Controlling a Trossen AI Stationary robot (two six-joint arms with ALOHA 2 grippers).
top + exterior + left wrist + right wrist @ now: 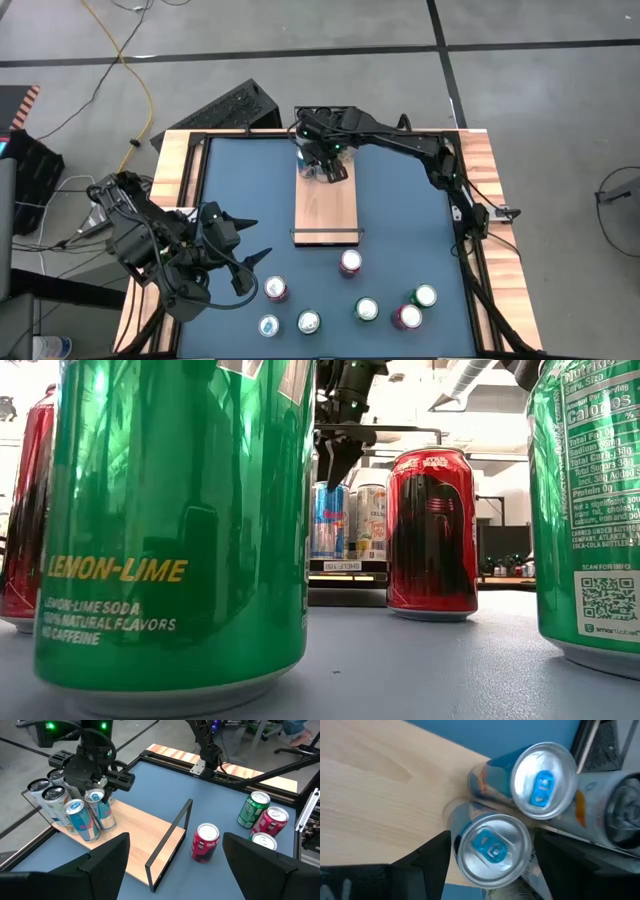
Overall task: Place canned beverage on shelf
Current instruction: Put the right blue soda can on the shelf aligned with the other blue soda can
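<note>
The shelf (pixel 325 210), a pale wood plank with a black wire rail (pixel 172 835) at its near end, lies at the table's middle. Several slim cans (pixel 55 800) stand upright on its far end. My right gripper (pixel 325 163) reaches down from above among them and is shut on a slim silver-and-blue can (pixel 492 847) with a blue tab, next to another such can (pixel 542 780). My left gripper (pixel 250 242) is open and empty, off the table surface at its near left; its fingers frame the left wrist view (pixel 175 840). My right gripper holds the slim can by the top of its body, just under the rim (pixel 457 847), between its two fingers, one on each side. The fingers (pixel 335 460) point down from above. The can stands upright with its base on the shelf's far end.
Several cans stand on the blue table near its front edge: a red one (pixel 349 263) just before the shelf's near rail, green ones (pixel 366 309) and others (pixel 276 289). The shelf's middle and near part is bare wood. Pale wooden strips (pixel 175 165) edge the table.
</note>
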